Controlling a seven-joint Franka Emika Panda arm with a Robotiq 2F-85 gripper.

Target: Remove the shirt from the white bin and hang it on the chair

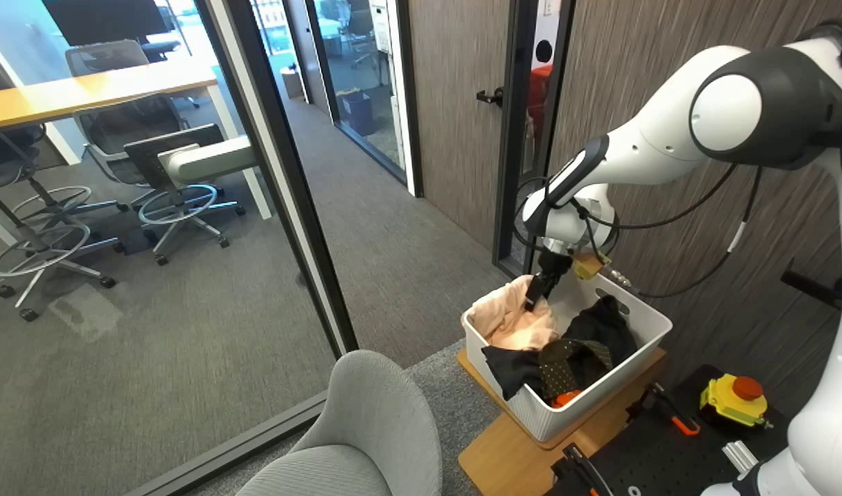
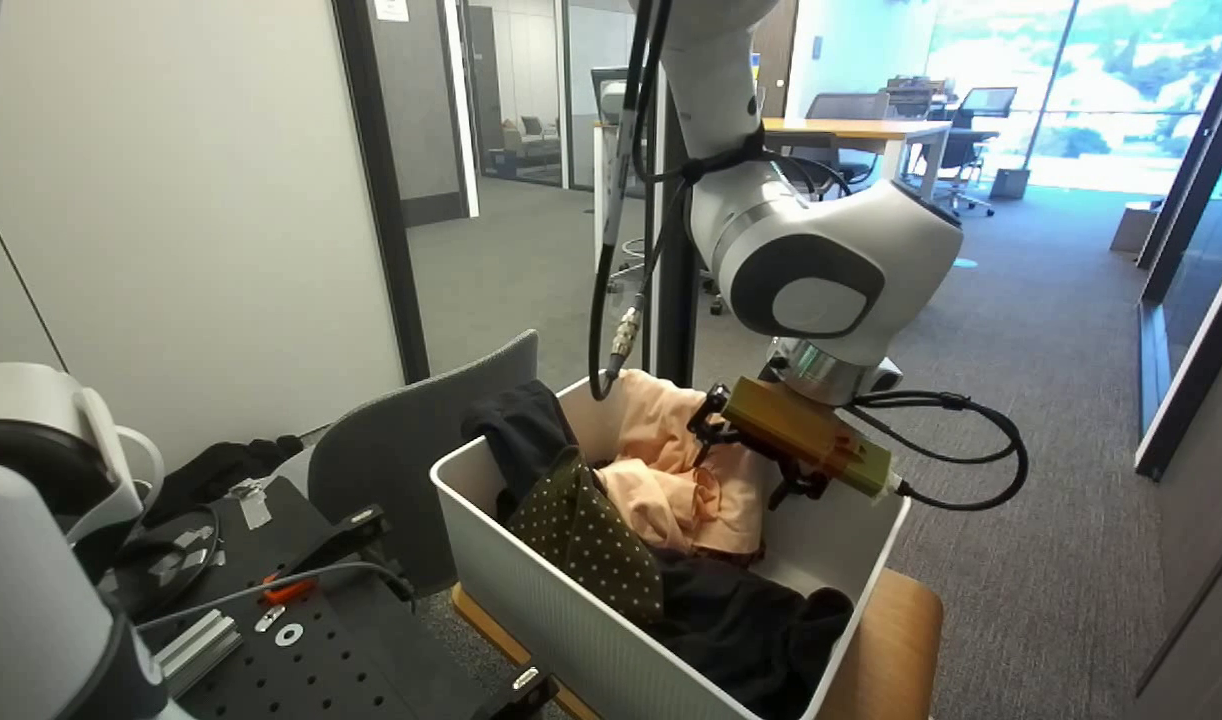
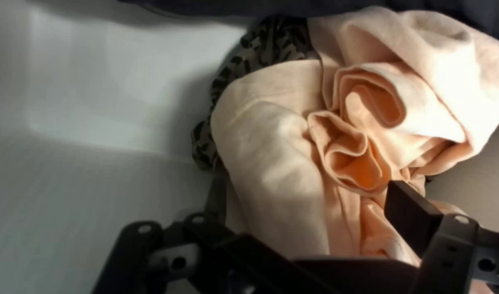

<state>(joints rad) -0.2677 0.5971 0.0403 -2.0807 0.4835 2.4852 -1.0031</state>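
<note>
A peach shirt lies crumpled in the white bin; the shirt shows in both exterior views (image 1: 507, 313) (image 2: 656, 500) and fills much of the wrist view (image 3: 274, 151). The white bin also shows in both exterior views (image 1: 652, 334) (image 2: 561, 600), with its inner wall in the wrist view (image 3: 90, 118). My gripper (image 1: 535, 297) reaches down into the bin over the shirt. Its fingers are apart in an exterior view (image 2: 739, 482) and the wrist view (image 3: 304, 200), with shirt cloth between them. The grey chair (image 1: 386, 406) stands beside the bin, also seen from behind (image 2: 401, 460).
Black clothes (image 1: 603, 327) and a dotted dark cloth (image 2: 581, 530) share the bin. A leopard-print cloth (image 3: 253, 53) lies beneath the shirt. The bin stands on a wooden seat (image 1: 493, 451). A black perforated table (image 2: 321, 670) holds tools and a yellow emergency stop (image 1: 734, 399).
</note>
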